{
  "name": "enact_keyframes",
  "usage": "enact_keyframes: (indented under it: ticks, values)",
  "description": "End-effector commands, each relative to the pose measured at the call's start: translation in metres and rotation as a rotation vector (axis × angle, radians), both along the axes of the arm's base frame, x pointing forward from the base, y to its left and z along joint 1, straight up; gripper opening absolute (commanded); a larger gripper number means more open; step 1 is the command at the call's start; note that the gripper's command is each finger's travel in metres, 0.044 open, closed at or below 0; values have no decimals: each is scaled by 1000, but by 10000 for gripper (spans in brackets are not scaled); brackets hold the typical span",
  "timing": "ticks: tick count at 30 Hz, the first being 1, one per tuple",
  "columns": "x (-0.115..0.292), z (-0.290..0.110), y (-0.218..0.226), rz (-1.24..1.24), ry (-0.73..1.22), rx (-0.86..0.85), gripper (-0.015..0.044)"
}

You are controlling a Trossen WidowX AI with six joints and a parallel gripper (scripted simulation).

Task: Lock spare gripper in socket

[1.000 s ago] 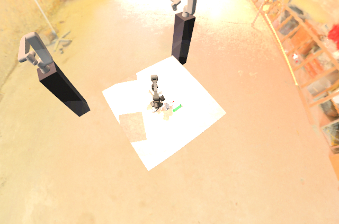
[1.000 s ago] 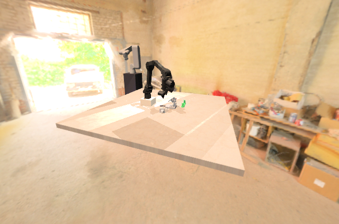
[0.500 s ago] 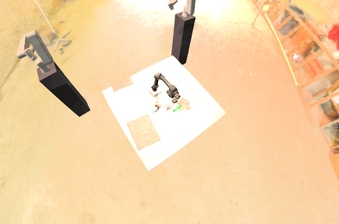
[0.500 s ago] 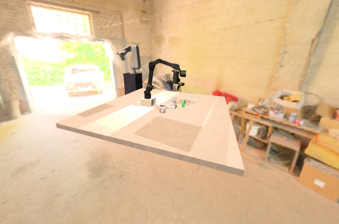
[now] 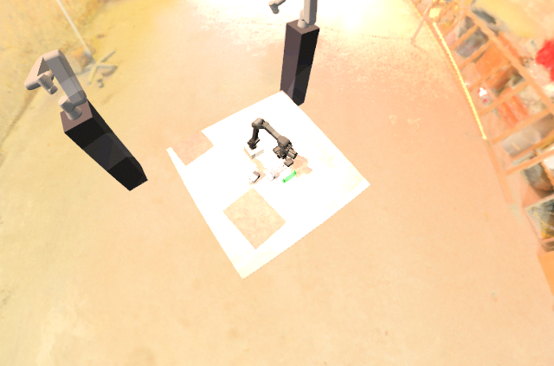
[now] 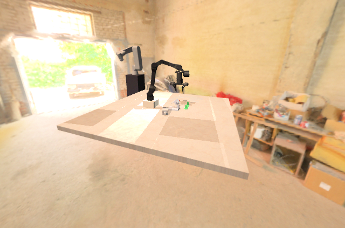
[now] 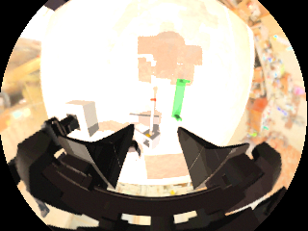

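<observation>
The gripper [image 7: 156, 148] hangs above the table [image 6: 194, 147] with its two fingers parted a good way, more than half open, and nothing between them — it touches nothing.

Below and just ahead of it, seen from the wrist, lies one green bar [image 7: 180, 99], slightly to the right of the gap between the fingers, flat on the bright surface. Directly ahead through the gap stands one small pale assembly, the mount [image 7: 152, 122], too washed out to tell its socket. Off to the left side of the hand sits one grey-and-white block, the arm's own base, well apart from the bar.

Around the table stand two dark pedestals [image 5: 299, 60], each carrying a grey arm — neither is near the hand.
</observation>
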State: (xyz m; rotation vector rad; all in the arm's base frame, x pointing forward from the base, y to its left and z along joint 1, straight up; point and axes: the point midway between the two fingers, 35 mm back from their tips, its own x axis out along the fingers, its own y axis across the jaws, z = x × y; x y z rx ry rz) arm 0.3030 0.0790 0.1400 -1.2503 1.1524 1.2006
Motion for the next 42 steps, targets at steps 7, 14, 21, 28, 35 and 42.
enact_keyframes:
  ticks: [7, 14, 21, 28, 35, 42]
  values:
    - [-1, -62, -2, -5, 20, 2, 300]
    - [0, -71, -2, -5, 20, 2, 300]
    - [1, -82, -1, -5, 20, 2, 300]
    - [2, -94, -1, -5, 20, 2, 300]
    - [2, -105, -1, -5, 20, 2, 300]
    - [1, -116, 0, -5, 20, 2, 300]
